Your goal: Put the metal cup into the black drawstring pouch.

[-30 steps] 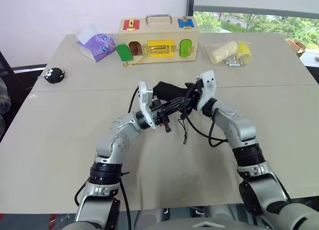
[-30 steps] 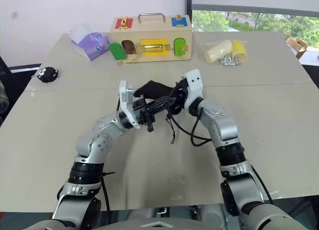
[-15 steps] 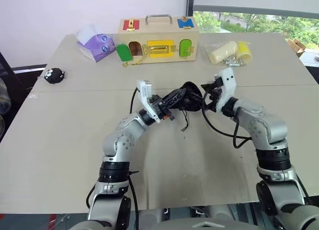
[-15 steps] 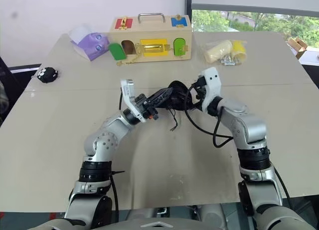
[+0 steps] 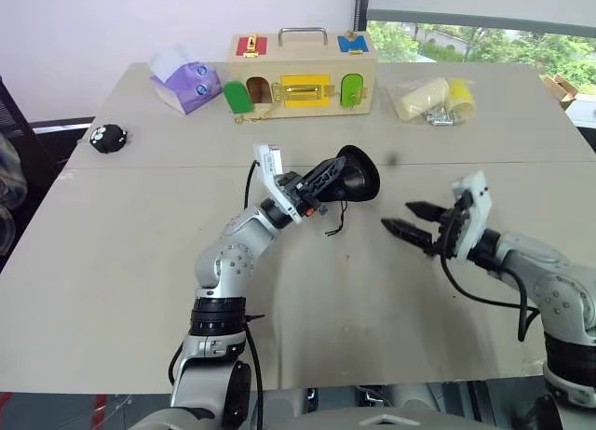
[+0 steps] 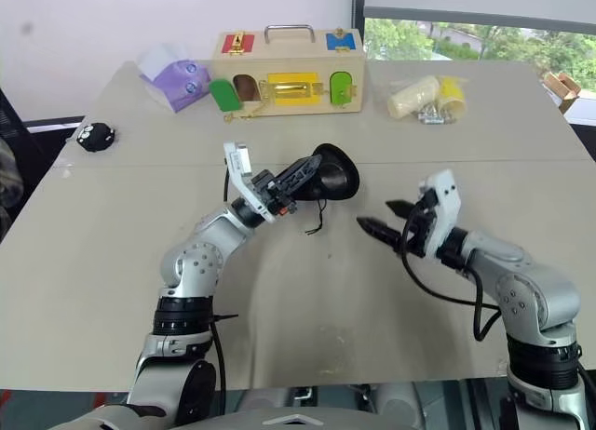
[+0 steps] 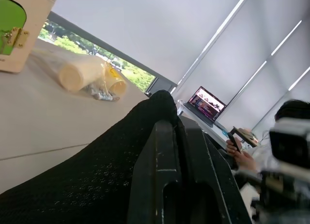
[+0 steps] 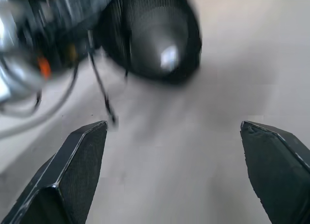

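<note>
The left jaws (image 5: 326, 177) are being kept clenched on the rim of the black drawstring pouch (image 5: 355, 176), soft and limp, bulging just beyond them. A silvery glint inside the pouch suggests the metal cup (image 8: 169, 56), rigid and slippery. The right jaws (image 5: 408, 220) are standing released, well apart above the surface (image 5: 130, 244).

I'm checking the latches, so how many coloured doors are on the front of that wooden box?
3: the wooden box shows a green door swung open at its left, a yellow door in the middle, a green door at its right.
</note>
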`<control>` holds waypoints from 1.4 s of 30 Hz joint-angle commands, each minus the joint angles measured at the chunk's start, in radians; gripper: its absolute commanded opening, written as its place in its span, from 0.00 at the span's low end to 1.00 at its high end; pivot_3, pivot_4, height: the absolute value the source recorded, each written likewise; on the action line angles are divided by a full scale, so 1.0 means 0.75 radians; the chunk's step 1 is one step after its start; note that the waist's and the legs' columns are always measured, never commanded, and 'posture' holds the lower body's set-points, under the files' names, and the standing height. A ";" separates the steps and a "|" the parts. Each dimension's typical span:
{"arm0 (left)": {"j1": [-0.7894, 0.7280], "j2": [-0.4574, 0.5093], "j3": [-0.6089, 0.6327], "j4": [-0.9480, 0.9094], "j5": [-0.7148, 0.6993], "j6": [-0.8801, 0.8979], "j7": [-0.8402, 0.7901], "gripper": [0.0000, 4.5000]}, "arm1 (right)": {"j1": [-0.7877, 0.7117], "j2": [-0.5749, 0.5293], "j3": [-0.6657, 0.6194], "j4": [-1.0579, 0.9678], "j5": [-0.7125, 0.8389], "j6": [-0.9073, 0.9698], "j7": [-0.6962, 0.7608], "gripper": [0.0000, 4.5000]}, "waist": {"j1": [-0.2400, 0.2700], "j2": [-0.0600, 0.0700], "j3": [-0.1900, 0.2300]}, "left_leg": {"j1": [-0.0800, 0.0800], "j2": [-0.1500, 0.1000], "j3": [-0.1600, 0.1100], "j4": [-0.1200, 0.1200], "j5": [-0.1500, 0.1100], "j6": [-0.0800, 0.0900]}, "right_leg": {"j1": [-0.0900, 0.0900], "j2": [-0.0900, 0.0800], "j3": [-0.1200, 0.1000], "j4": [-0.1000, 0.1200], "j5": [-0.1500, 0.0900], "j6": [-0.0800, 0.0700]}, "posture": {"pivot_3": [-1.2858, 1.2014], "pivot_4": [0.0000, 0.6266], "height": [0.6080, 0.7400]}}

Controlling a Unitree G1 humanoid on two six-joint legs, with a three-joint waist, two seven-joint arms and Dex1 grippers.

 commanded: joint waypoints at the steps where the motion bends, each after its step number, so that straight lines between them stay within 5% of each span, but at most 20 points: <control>1: -0.035 0.000 -0.003 -0.009 -0.017 0.005 -0.013 0.00 | -0.054 0.114 0.158 0.047 -0.089 -0.092 -0.075 0.99 | -0.005 -0.002 -0.001 | 0.000 0.001 0.000 0.000 0.000 0.000 | 0.000 0.001 0.000 0.000 0.000 0.000 | 0.52 0.24 1.00; 10: -0.052 0.018 0.007 -0.005 -0.009 0.013 -0.015 0.00 | -0.247 0.421 0.330 0.355 -0.224 -0.265 -0.132 0.99 | 0.008 -0.003 -0.001 | -0.001 0.002 0.000 0.001 0.001 -0.002 | 0.000 0.003 0.000 0.000 0.001 -0.001 | 0.52 0.24 1.00; 12: -0.047 0.019 0.011 -0.011 -0.007 0.008 -0.008 0.00 | -0.243 0.444 0.329 0.356 -0.224 -0.276 -0.132 0.90 | 0.010 -0.003 -0.001 | -0.002 0.001 -0.001 0.001 0.001 -0.002 | 0.000 0.002 -0.001 -0.001 0.001 -0.001 | 0.52 0.24 1.00; 17: -0.034 0.022 0.019 -0.021 -0.006 0.003 0.006 0.00 | -0.187 0.380 0.328 0.245 -0.218 -0.247 -0.107 0.48 | 0.007 -0.003 -0.001 | -0.003 0.000 -0.001 0.001 0.001 -0.001 | 0.000 0.001 -0.002 -0.003 0.001 -0.001 | 0.52 0.24 1.00; 21: -0.028 0.020 0.016 -0.027 0.005 -0.004 0.019 0.00 | -0.176 0.233 0.271 0.086 -0.210 -0.190 -0.103 0.05 | 0.004 -0.003 0.000 | -0.001 0.001 -0.002 0.001 0.001 -0.002 | 0.000 0.002 -0.002 0.000 0.001 -0.001 | 0.52 0.24 1.00; 25: -0.028 0.028 0.012 -0.022 0.026 -0.020 0.028 0.00 | -0.269 -0.053 0.307 -0.031 -0.371 -0.240 -0.064 0.02 | 0.006 -0.003 0.000 | -0.001 0.000 -0.001 0.002 0.001 -0.001 | 0.000 0.001 -0.001 0.000 0.001 -0.001 | 0.52 0.24 1.00; 29: -0.038 0.053 -0.035 -0.021 0.080 -0.075 -0.030 0.00 | -0.565 -0.370 0.351 -0.038 -0.608 -0.403 0.036 0.02 | 0.001 0.000 0.005 | -0.001 0.000 0.000 0.001 0.001 -0.001 | -0.002 0.002 0.001 0.000 0.001 -0.001 | 0.52 0.24 1.00; 32: -0.050 0.053 -0.046 -0.054 0.017 -0.051 -0.106 0.00 | -0.760 -0.434 0.395 0.091 -0.776 -0.611 0.027 0.02 | 0.004 -0.006 0.002 | -0.001 0.001 0.000 0.000 0.001 -0.002 | -0.002 0.003 0.000 -0.001 0.001 -0.001 | 0.52 0.24 1.00; 39: -0.137 0.060 -0.156 -0.067 0.225 -0.284 -0.148 0.64 | -1.043 -0.230 0.427 0.335 -0.923 -0.952 -0.012 0.00 | 0.006 -0.007 0.003 | -0.001 0.002 0.002 0.000 0.002 -0.003 | -0.002 0.002 0.001 -0.003 0.001 -0.001 | 0.52 0.24 1.00; 42: -0.185 0.075 -0.181 -0.070 0.300 -0.416 -0.192 0.64 | -1.054 -0.187 0.412 0.357 -0.933 -0.986 0.012 0.00 | 0.010 -0.008 0.004 | -0.003 0.002 0.002 0.000 0.002 -0.003 | -0.001 0.001 -0.002 -0.004 0.001 -0.001 | 0.52 0.24 1.00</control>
